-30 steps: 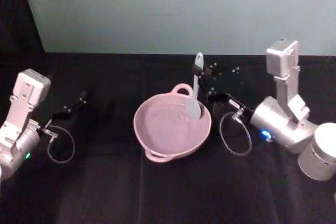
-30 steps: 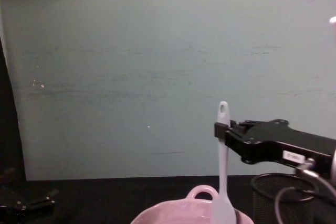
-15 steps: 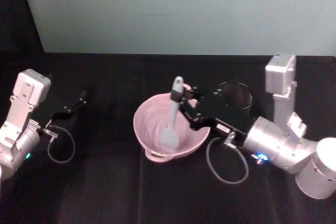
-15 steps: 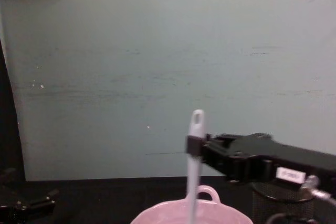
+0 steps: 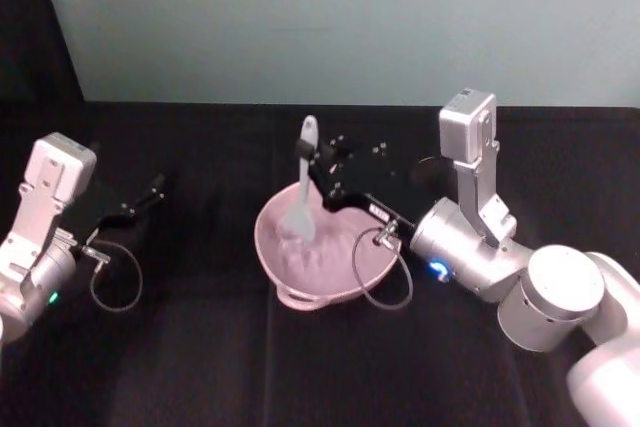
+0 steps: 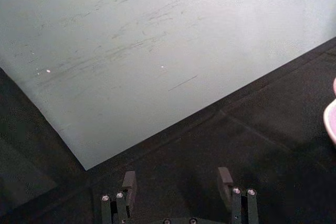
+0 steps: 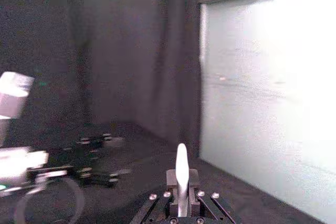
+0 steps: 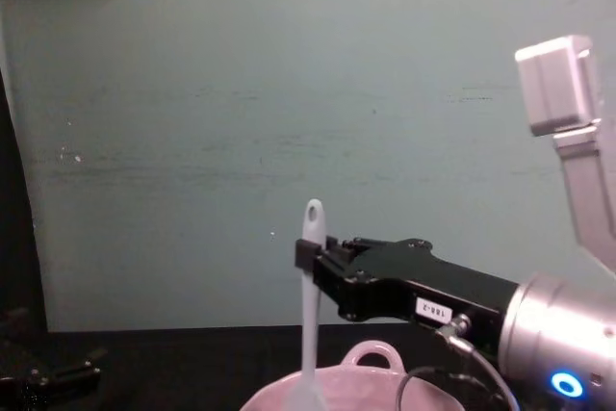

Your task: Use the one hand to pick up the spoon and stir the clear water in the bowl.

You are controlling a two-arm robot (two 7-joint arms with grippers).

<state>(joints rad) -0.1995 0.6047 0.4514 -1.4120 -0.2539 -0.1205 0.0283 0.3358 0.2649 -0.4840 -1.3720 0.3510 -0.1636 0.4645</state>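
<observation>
The pink bowl (image 5: 264,242) sits mid-table, and the chest view shows its rim and loop handle (image 8: 372,357). My right gripper (image 5: 318,169) reaches in from the right above the bowl, shut on the upper handle of the white spoon (image 5: 303,175). The spoon stands almost upright with its flat head down in the bowl's left half. Water (image 5: 322,249) shows as faint ripples around the head. From the chest, the spoon (image 8: 310,315) hangs from the gripper (image 8: 306,255). In the right wrist view its tip (image 7: 181,167) pokes up between the shut fingers. My left gripper (image 5: 140,202) rests open at the far left.
The rim of a black mesh cup (image 5: 430,169) peeks out behind the right arm. A grey cable loop (image 5: 385,282) hangs from the right wrist over the bowl's right rim. The left wrist view has the open left gripper (image 6: 177,182) facing the wall, with the bowl's edge (image 6: 332,121) at the side.
The right gripper has carried the spoon across the bowl from its right rim to its left half. The right arm has swung left with it. The left arm has not moved.
</observation>
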